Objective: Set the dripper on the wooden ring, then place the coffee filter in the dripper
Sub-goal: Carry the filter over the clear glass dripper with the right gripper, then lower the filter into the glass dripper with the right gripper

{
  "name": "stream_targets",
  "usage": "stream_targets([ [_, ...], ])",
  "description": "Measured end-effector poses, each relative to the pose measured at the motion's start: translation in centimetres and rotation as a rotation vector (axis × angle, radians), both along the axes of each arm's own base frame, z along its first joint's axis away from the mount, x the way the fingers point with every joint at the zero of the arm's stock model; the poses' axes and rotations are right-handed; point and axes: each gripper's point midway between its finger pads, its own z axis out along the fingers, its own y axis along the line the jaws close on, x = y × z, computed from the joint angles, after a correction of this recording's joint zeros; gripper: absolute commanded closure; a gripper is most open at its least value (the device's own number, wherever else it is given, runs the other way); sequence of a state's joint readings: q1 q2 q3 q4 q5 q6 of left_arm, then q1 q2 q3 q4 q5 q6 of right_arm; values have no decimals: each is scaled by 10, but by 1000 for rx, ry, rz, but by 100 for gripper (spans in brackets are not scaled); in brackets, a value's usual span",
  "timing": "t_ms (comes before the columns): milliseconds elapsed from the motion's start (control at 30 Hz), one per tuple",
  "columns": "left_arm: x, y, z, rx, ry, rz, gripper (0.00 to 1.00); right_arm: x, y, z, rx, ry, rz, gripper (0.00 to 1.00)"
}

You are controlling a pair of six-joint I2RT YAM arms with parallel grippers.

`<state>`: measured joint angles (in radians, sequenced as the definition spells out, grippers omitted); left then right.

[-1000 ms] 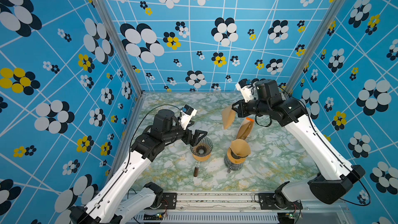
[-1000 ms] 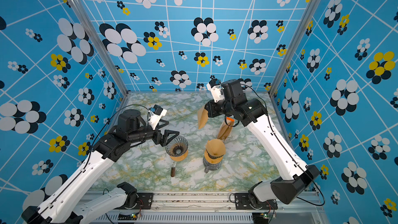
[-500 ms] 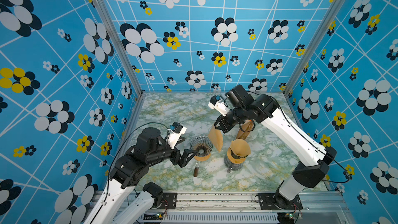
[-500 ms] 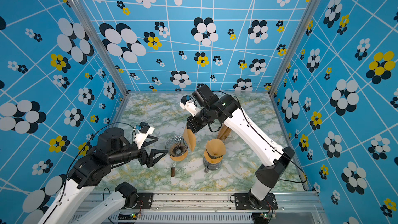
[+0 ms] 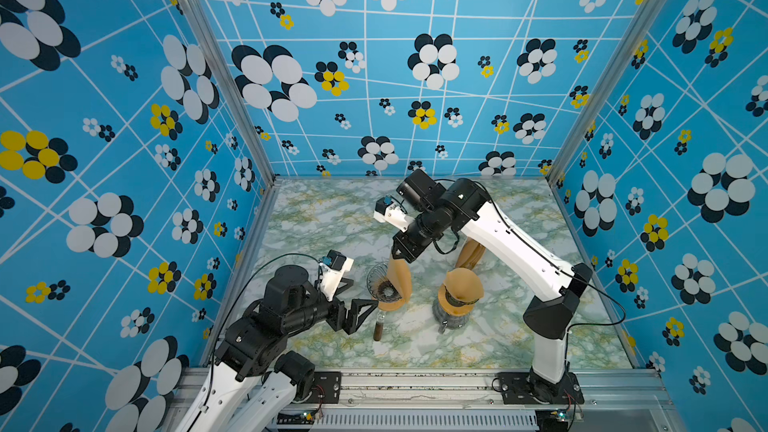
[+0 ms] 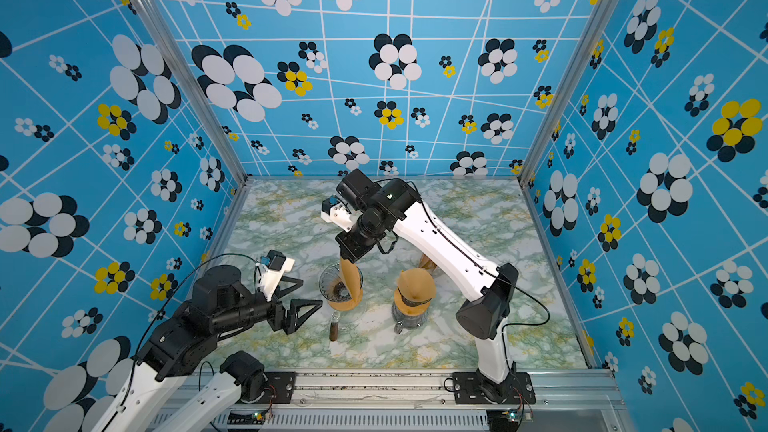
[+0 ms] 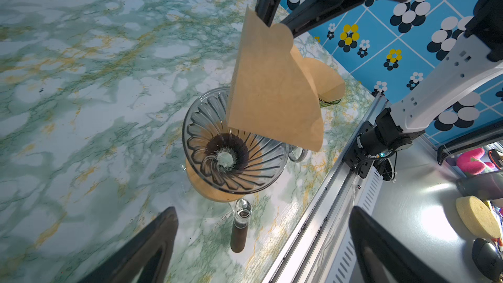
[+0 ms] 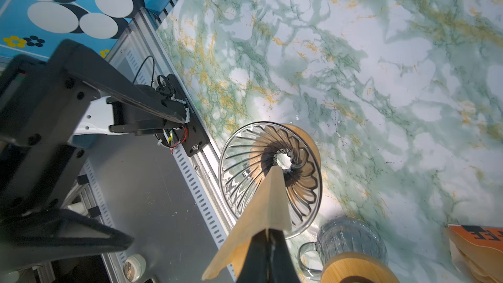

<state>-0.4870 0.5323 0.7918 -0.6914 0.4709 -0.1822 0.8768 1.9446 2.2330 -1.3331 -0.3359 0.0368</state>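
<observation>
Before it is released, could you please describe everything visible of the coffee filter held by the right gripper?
The coffee filter is a tan paper cone pressed flat into a fan: two straight edges, one curved. The right gripper, shut, pinches an upper corner, so it hangs point down. The point is over the mouth of the glass dripper, near its centre hole; whether it touches the glass is unclear.
</observation>
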Motion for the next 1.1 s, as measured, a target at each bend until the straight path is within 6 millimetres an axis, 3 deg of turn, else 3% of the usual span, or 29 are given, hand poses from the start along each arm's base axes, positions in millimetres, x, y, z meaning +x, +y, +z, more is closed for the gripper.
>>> stream_targets([
  [100, 2, -1, -1, 1, 7, 2, 1, 1, -1, -7, -25, 8, -3, 96],
  [433, 9, -2, -8, 18, 36, 21, 1, 4, 0, -13, -53, -2, -23, 66],
  [500, 9, -1, -9, 21, 39, 23, 1, 5, 1, -14, -56, -15, -33, 64],
  [633, 10, -1, -10, 26, 38, 28, 1, 10, 0, -15, -80, -58, -50, 71],
  [833, 12, 1, -10, 33, 31, 44, 1, 11, 4, -7, -74, -97, -52, 94],
  [1100, 10, 9, -1, 20, -24, 78, 1, -7, 15, 0, -78, -144, -5, 100],
])
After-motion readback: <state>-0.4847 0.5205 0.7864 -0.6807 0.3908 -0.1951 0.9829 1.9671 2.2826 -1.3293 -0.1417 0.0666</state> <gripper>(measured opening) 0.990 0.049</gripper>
